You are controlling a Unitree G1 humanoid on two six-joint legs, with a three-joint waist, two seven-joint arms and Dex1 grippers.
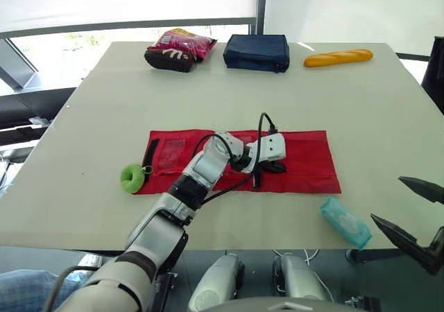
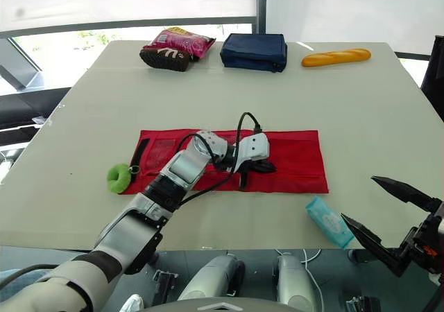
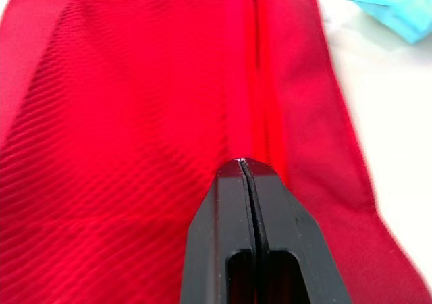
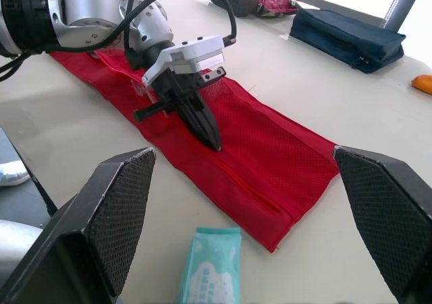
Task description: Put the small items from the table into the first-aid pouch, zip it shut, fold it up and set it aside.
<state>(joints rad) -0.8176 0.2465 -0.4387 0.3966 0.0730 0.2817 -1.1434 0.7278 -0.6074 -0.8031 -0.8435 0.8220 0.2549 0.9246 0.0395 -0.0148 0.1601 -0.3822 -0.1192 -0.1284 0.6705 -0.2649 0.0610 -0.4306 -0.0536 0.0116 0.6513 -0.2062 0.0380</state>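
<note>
The red first-aid pouch (image 1: 305, 161) lies unfolded flat across the middle of the table. My left gripper (image 1: 281, 166) rests on its right part, shut, with its fingertips (image 3: 233, 182) at the zipper line (image 3: 257, 81). Whether they pinch the zipper pull is hidden. A teal tissue packet (image 1: 345, 222) lies on the table just off the pouch's near right corner. A green round item (image 1: 132, 177) sits at the pouch's left end. My right gripper (image 1: 387, 199) hovers open near the table's front right edge, to the right of the packet, with nothing between its fingers.
Along the far edge sit a pink and brown snack bag (image 1: 179, 50), a navy blue pouch (image 1: 257, 52) and a baguette (image 1: 338, 57). The beige table (image 1: 90, 118) has bare room on both sides of the red pouch.
</note>
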